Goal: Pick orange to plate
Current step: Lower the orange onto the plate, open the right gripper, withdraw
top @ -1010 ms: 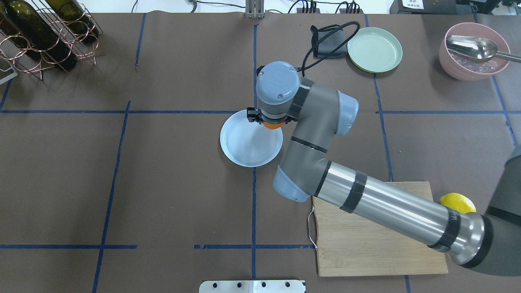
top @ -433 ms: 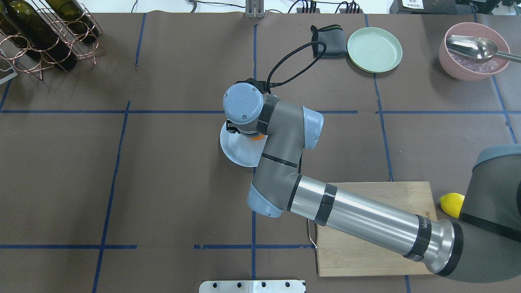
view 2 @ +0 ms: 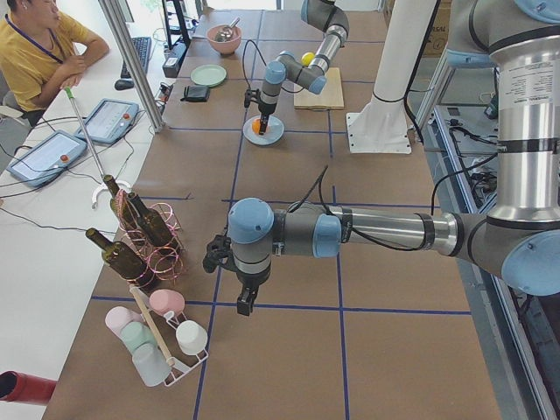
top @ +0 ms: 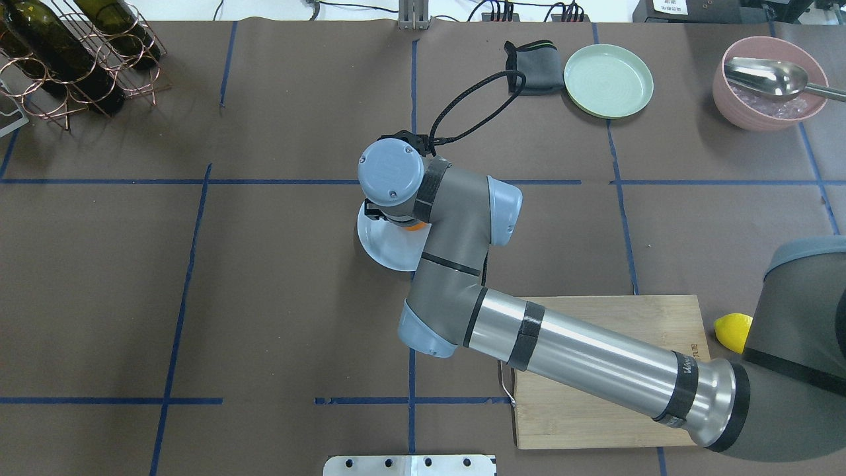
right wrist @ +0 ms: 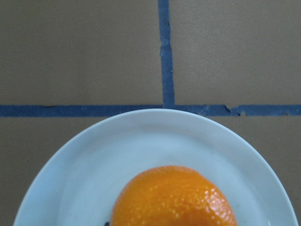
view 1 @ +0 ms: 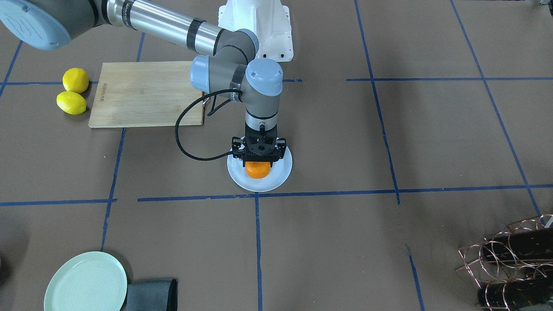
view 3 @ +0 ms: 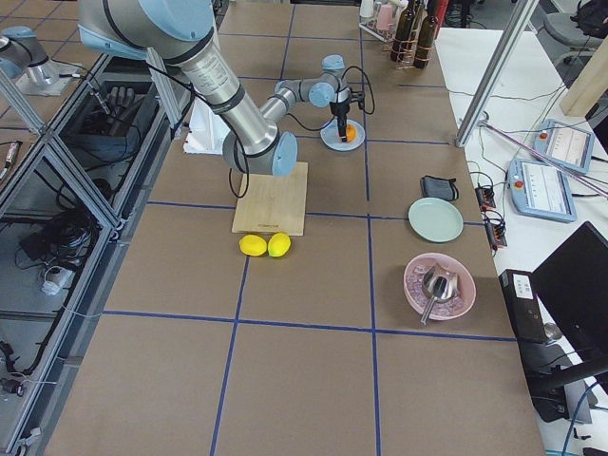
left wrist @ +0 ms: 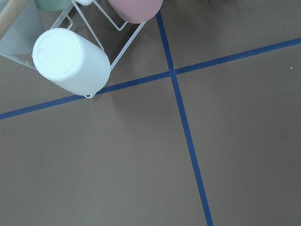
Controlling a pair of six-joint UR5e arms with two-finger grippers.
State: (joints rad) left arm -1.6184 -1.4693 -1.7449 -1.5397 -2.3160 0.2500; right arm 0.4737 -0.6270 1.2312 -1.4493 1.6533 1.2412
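Note:
The orange (view 1: 258,171) sits low over the middle of the pale bluish-white plate (view 1: 280,174), directly under my right gripper (view 1: 258,161), which is opening around it. I cannot tell whether the fruit touches the plate. In the right wrist view the orange (right wrist: 174,197) fills the bottom centre with the plate (right wrist: 94,160) beneath it. From overhead the wrist hides most of it; only a sliver of orange (top: 415,225) and part of the plate (top: 380,243) show. My left gripper (view 2: 243,306) hangs over bare table far from the plate; I cannot tell its state.
Two lemons (view 1: 74,91) lie beside a wooden cutting board (view 1: 147,93). A pale green plate (view 1: 85,283) and dark cloth (view 1: 151,294) sit at one far corner, with a pink bowl holding a spoon (top: 770,82) nearby. A wine bottle rack (top: 66,53) and a mug rack (left wrist: 70,61) stand on the left side.
My right arm carried the orange from the plate's far right rim leftward to over its middle. In the last half second it shifted only slightly.

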